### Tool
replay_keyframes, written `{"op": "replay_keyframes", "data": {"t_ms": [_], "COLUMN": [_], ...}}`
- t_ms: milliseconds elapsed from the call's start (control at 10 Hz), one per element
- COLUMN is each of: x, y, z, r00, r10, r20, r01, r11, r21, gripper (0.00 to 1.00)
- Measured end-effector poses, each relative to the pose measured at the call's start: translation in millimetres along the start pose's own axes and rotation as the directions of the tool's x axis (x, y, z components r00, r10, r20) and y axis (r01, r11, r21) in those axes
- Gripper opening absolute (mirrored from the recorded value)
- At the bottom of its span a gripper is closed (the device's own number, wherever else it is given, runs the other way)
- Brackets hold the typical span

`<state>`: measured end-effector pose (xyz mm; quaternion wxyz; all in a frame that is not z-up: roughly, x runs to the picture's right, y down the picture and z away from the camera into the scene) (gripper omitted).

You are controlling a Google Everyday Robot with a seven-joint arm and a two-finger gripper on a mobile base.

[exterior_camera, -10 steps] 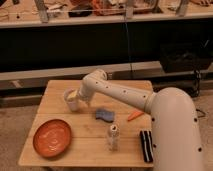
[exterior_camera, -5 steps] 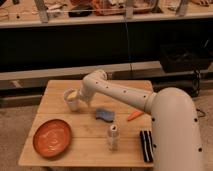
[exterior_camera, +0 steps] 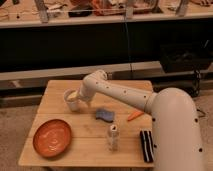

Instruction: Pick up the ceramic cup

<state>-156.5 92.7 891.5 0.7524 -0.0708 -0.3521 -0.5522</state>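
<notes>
The ceramic cup [exterior_camera: 70, 101] is small and off-white. It stands upright on the wooden table [exterior_camera: 60, 87] at the back left. My gripper [exterior_camera: 78, 96] is at the cup's right side, right against its rim, with the white arm reaching in from the right. The gripper hides part of the cup's right edge. The cup rests on the table top.
An orange plate [exterior_camera: 52, 137] lies at the front left. A blue object [exterior_camera: 105, 115], an orange carrot-like piece [exterior_camera: 135, 116], a pale-capped shaker bottle [exterior_camera: 113, 137] and a black striped item [exterior_camera: 146, 145] sit to the right. A dark shelf unit stands behind the table.
</notes>
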Motion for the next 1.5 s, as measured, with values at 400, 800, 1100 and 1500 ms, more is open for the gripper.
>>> {"op": "replay_keyframes", "data": {"t_ms": [400, 800, 1100, 1500], "x": [-0.8, -2.4, -3.9, -5.5], "y": [2.1, 2.9, 3.2, 2.3], "z": [-0.5, -0.5, -0.5, -0.8], "r00": [1.0, 1.0, 1.0, 1.0], "r10": [0.002, 0.003, 0.003, 0.001], "r20": [0.002, 0.005, 0.008, 0.011], "r01": [-0.002, -0.003, -0.003, -0.001], "r11": [1.0, 1.0, 1.0, 1.0], "r21": [-0.001, -0.002, -0.003, -0.003], "gripper": [0.8, 0.8, 0.8, 0.8]}}
